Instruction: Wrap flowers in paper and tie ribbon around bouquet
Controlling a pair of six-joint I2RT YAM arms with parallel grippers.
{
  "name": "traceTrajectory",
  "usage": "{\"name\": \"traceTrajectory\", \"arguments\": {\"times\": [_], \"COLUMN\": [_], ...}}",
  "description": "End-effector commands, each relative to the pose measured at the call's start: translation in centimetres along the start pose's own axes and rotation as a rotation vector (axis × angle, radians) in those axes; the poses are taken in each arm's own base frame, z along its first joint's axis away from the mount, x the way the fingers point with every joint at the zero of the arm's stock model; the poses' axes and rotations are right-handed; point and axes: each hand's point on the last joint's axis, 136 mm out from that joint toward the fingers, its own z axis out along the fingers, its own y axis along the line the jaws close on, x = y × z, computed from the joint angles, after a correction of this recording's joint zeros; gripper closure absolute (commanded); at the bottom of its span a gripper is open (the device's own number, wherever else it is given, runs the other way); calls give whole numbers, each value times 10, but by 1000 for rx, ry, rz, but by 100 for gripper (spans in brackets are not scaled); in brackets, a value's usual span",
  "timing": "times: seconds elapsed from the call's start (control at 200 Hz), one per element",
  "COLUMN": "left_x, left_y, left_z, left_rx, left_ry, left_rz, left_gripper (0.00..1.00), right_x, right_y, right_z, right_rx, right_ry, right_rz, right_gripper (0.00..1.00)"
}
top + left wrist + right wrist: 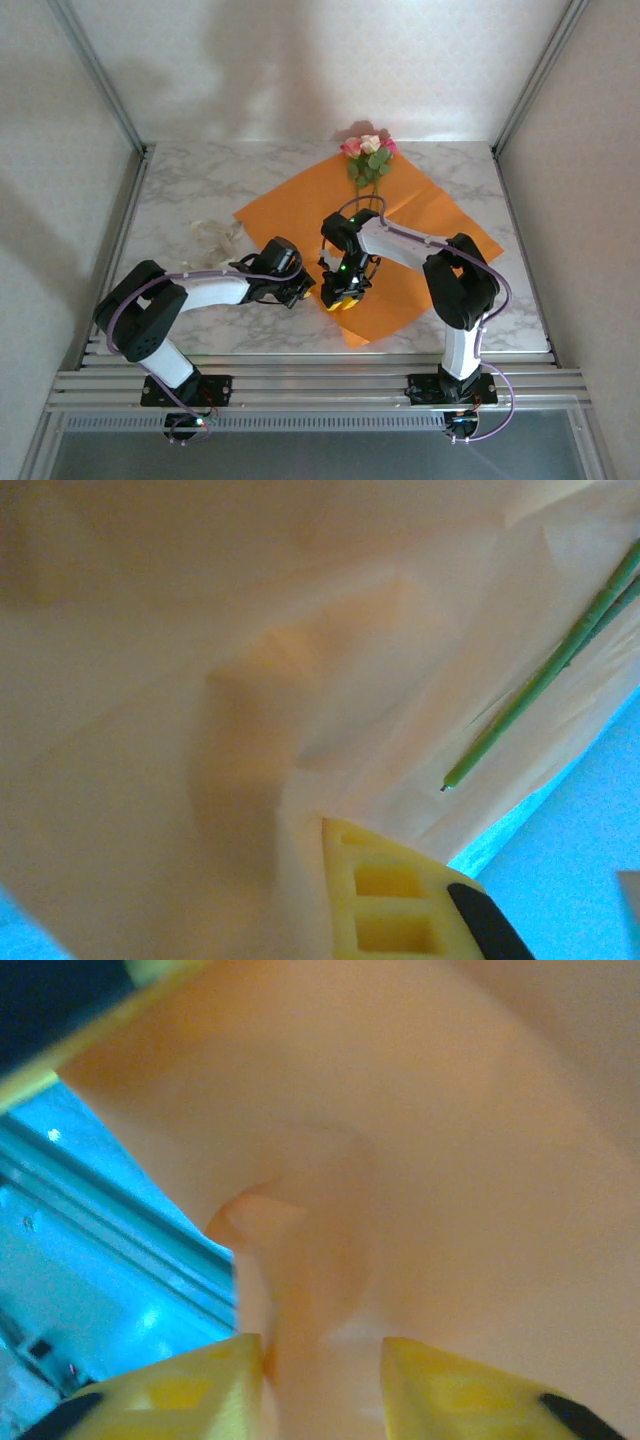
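I see the orange paper lying as a diamond on the marble bench. The flowers rest at its far corner, heads just past the edge and stems on the sheet. The ribbon sits in a loose heap on the bench, left of the paper. My left pincer is clamped on the paper's near-left edge. My right pincer stands partly open, with a raised fold of paper between its fingers.

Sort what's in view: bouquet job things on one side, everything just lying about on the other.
For the job: pink and cream roses; orange paper sheet under their stems; cream ribbon heaped left of the sheet.
Just there: marble tabletop; aluminium frame rails at the near edge, fixtures both.
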Motion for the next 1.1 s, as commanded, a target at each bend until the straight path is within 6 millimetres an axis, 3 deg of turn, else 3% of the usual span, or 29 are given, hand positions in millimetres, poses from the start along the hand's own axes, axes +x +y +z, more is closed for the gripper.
{"name": "traceTrajectory", "arguments": {"times": [0.0, 0.17, 0.275, 0.405, 0.551, 0.746, 0.931, 1.096], "left_x": [-1, 2, 4, 6, 5, 0, -2, -2], "left_y": [8, 8, 12, 15, 9, 3, 3, 1], "left_z": [3, 7, 10, 12, 14, 14, 13, 12], "left_rx": [-83, -147, -185, -226, -225, -224, -214, -211], "left_ry": [-10, 28, 62, 124, 180, 218, 238, 246], "left_rz": [27, 37, 26, -5, -32, -40, -51, -47], "left_gripper": [100, 100, 100, 100, 100, 100, 100, 100], "right_x": [-8, -16, -6, 12, 22, 22, 21, -1], "right_y": [1, 0, 14, 29, 33, 41, 38, 19], "right_z": [-29, -54, -61, -57, -39, -19, 6, 2], "right_rx": [45, 102, 135, 209, 334, 483, 657, 867], "right_ry": [-153, -387, -544, -671, -643, -578, -476, -456], "right_rz": [-86, -242, -487, -754, -910, -986, -975, -872], "right_gripper": [50, 46, 44, 33, 23, 12, 11, 15]}}
